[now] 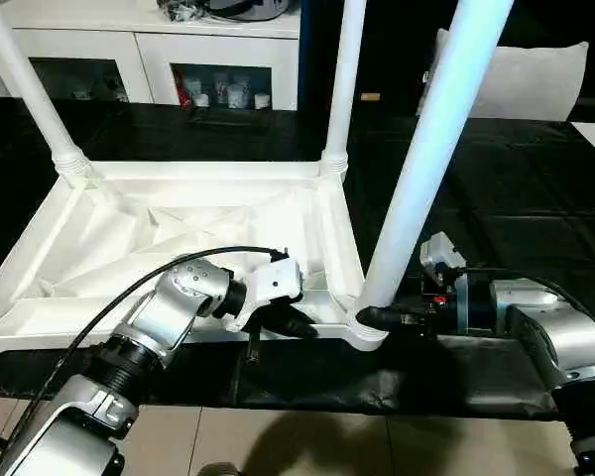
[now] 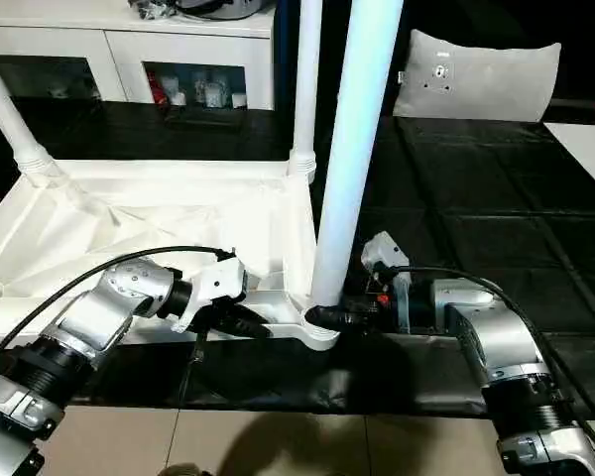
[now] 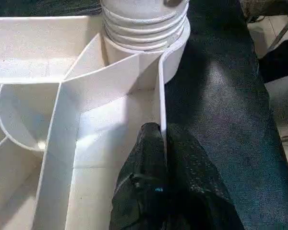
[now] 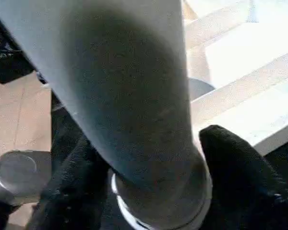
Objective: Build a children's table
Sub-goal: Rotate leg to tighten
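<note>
**Three legs standing, the near one being seated**

Three white legs are seen upright in the corner sockets of the upturned table top [image 1: 178, 238], which lies ribbed side up on the black-covered work table [image 1: 535, 198]. Two far legs, one at the far left corner [image 1: 30, 94] and one at the far right corner [image 1: 342, 84], are already seated. The near leg [image 1: 426, 159] rises from the near right socket [image 1: 365, 325], and this is judged to be the step in hand: seating or tightening that leg. A fourth leg is not made out, and the near left corner appears unfilled.

The base of the near leg is flanked by the right gripper [image 4: 149, 177], its black fingers spread on either side of the tube and close against it; whether a firm hold is had cannot be told. The near rim of the top is pinched by the left gripper [image 3: 161, 143], whose fingers are pressed together on the thin wall just beside the socket.

Next, a closing of the right fingers on the tube and a twist or push downward would be called for, with the top held steady.
</note>
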Available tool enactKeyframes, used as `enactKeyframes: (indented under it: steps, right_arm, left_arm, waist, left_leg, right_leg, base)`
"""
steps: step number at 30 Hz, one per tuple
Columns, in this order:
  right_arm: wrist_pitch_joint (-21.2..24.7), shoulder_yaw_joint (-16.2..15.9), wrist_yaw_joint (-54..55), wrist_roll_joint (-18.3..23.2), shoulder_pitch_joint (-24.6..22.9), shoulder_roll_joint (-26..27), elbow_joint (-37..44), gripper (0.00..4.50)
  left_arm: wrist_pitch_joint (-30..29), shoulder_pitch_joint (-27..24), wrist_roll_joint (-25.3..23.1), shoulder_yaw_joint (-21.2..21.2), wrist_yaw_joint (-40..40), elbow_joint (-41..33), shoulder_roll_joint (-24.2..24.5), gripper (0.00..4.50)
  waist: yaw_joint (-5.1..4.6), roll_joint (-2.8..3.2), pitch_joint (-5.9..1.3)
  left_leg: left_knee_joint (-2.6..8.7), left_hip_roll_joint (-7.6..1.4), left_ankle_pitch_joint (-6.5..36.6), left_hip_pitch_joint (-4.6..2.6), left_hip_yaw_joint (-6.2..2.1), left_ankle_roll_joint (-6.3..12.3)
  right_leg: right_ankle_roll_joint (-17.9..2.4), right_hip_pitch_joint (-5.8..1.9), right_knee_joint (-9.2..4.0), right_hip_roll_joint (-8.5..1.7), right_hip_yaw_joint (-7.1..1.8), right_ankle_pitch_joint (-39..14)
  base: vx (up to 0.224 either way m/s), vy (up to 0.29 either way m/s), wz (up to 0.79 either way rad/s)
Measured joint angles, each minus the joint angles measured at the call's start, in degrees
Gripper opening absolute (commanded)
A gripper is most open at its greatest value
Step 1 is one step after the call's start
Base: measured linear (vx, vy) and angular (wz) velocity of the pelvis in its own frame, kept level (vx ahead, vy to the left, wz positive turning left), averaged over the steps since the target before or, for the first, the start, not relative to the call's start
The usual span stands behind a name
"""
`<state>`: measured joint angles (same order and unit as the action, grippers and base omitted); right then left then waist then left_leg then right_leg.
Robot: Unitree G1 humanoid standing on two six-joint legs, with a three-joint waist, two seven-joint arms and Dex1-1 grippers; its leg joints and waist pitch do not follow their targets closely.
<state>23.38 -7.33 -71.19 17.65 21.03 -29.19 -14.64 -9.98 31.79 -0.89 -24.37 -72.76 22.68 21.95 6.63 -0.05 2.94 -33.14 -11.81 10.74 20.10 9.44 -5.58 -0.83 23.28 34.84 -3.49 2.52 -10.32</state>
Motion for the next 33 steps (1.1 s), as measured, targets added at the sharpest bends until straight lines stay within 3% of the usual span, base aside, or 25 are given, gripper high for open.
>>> enactKeyframes:
  steps: [9, 15, 19, 22, 27, 28, 33]
  right_arm:
    - [0.23, 0.48, 1.50, 0.05, -1.07, 0.63, 1.78, 2.24]
    - [3.15, 2.86, 11.20, -0.61, -1.88, 4.71, 3.21, 2.16]
    - [4.92, 5.31, 23.83, -3.96, 0.10, 10.15, 2.21, 2.09]
    - [5.64, 7.18, 37.39, -7.20, 4.15, 16.96, -1.44, 2.09]
    - [5.41, 7.78, 46.46, -9.08, 5.33, 20.06, -1.98, 2.09]
    - [5.19, 7.82, 46.82, -9.09, 5.31, 20.30, -1.97, 2.57]
    - [5.08, 8.26, 46.69, -8.79, 5.01, 20.94, -1.63, 2.79]
  left_arm:
    - [-1.66, -0.14, 0.22, 0.48, 0.45, -0.46, -0.36, 0.00]
    - [-6.04, -0.15, -0.40, 2.84, 7.54, 0.47, -3.37, 0.00]
    - [-10.23, 0.96, -1.59, 4.85, 15.93, 2.47, -7.71, 0.00]
    - [-12.85, 2.40, -3.32, 6.57, 24.84, 4.43, -11.78, 0.00]
    - [-13.86, 2.64, -4.49, 6.52, 31.06, 4.67, -15.13, 0.00]
    - [-13.84, 2.67, -4.54, 6.53, 31.19, 4.65, -15.14, 0.00]
    - [-13.51, 2.67, -4.55, 6.53, 31.17, 4.66, -15.13, 0.00]
  waist:
    - [-0.16, -0.10, -0.06]
    - [-0.50, -0.09, -0.06]
    - [-2.08, -0.10, -0.07]
    - [-3.80, -0.24, -0.05]
    - [-4.00, -0.32, -0.10]
    - [-3.88, -0.31, -0.11]
    - [-3.73, -0.24, -0.14]
  left_leg:
    - [-0.01, -0.02, -0.01, -0.03, 0.00, -0.01]
    - [-0.30, -0.03, -0.07, -0.10, 0.01, 0.00]
    - [-0.49, 0.01, -0.07, -0.14, 0.01, 0.01]
    - [-0.58, -0.01, -0.07, -0.06, 0.01, 0.01]
    - [-0.33, 0.01, -0.04, -0.05, 0.06, 0.03]
    - [-0.23, 0.00, -0.04, -0.07, 0.05, 0.02]
    - [-0.04, -0.02, -0.05, -0.09, 0.05, 0.01]
  right_leg:
    - [0.02, -0.08, 0.07, 0.02, -0.01, -0.01]
    - [0.21, -0.15, 0.13, 0.01, -0.03, -0.01]
    - [0.25, -0.21, 0.02, 0.00, -0.17, 0.01]
    - [0.25, -0.11, 0.01, 0.00, -0.16, 0.02]
    - [0.27, -0.13, -0.06, 0.00, -0.13, 0.03]
    - [0.29, -0.13, -0.06, 0.01, -0.09, 0.04]
    - [0.30, -0.10, -0.05, 0.04, -0.06, 0.04]
  base:
    - [0.000, 0.000, 0.00]
    - [0.000, 0.000, 0.00]
    - [0.000, 0.000, 0.00]
    - [0.000, 0.000, 0.00]
    - [0.000, 0.000, 0.00]
    - [0.000, 0.000, 0.00]
    - [0.000, 0.000, 0.00]
